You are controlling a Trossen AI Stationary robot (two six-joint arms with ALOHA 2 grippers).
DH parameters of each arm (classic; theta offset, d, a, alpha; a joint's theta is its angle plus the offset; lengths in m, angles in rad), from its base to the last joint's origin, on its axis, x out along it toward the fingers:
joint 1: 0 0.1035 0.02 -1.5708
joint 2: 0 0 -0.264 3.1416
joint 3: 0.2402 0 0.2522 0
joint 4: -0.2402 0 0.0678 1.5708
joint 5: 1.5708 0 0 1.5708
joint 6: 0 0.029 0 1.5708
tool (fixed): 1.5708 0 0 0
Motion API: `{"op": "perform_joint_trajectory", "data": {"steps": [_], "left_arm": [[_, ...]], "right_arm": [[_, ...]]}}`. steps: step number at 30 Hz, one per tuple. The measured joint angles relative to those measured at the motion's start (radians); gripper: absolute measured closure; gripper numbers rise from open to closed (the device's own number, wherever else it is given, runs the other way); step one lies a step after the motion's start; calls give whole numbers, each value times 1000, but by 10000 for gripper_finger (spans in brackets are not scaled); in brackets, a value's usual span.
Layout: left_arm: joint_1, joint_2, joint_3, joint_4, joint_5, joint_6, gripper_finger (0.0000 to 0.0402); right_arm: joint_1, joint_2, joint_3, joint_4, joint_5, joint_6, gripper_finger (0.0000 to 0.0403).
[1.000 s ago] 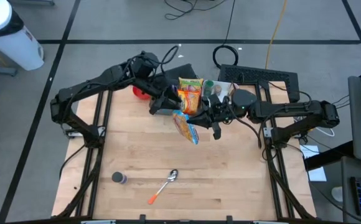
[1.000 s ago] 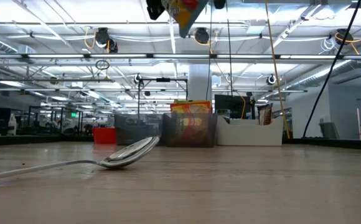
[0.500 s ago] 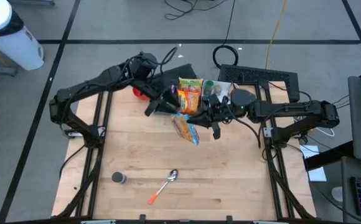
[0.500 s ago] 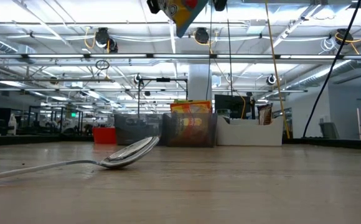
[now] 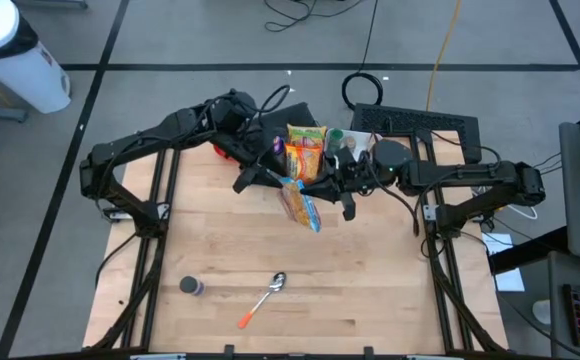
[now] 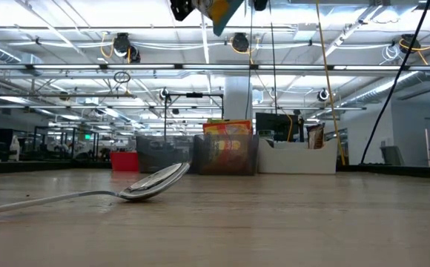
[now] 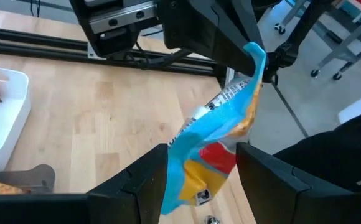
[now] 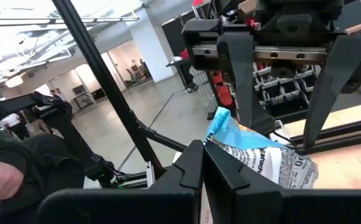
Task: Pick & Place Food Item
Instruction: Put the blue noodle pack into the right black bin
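Note:
A blue snack bag [image 7: 215, 140] with red and yellow print hangs in the air over the middle of the table [image 5: 210, 250]. My right gripper [image 8: 203, 163] is shut on it, and shows in the left wrist view as the dark gripper [image 7: 230, 31] above the bag. My left gripper [image 7: 202, 171] is open, one finger on each side of the bag's lower half. In the high view the bag [image 5: 300, 205] hangs between the two grippers. The low view shows only its lower end [image 6: 221, 11]. My right gripper pinches the bag's upper blue corner [image 8: 218, 121] between its two shut fingers. They come about level from the table's right side. The bag hangs tilted below the hold, clear of the table. Whether my left gripper's fingers [image 7: 152, 177] touch the bag, I cannot tell.
At the far edge stand a grey bin of food packages [image 5: 306, 148], a white tray [image 5: 350, 145] and a red cup [image 5: 225, 150]. Near the front lie a spoon [image 5: 268, 295] and a small dark cylinder [image 5: 190, 286]. The boards between are bare.
My left gripper has tipped a little around the bag, staying open. The bag's hanging end has turned slightly in the low view. My right gripper has kept still, shut on the bag.

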State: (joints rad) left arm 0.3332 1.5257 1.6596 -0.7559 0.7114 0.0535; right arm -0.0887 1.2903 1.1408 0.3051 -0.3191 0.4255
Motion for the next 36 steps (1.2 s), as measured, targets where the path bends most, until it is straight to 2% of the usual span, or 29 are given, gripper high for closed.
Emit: {"op": "perform_joint_trajectory", "data": {"steps": [17, 21, 32, 36], "left_arm": [[-15, 0, 0, 5, -5, 2, 208], [-15, 0, 0, 11, -6, 1, 242], [-15, 0, 0, 29, -5, 10, 384], [-15, 0, 0, 29, -6, 36, 393]], "right_arm": [[0, 0, 0, 12, -1, 0, 403], [0, 0, 0, 12, -1, 0, 403], [1, 0, 0, 11, -1, 0, 403], [1, 0, 0, 10, -1, 0, 403]]}}
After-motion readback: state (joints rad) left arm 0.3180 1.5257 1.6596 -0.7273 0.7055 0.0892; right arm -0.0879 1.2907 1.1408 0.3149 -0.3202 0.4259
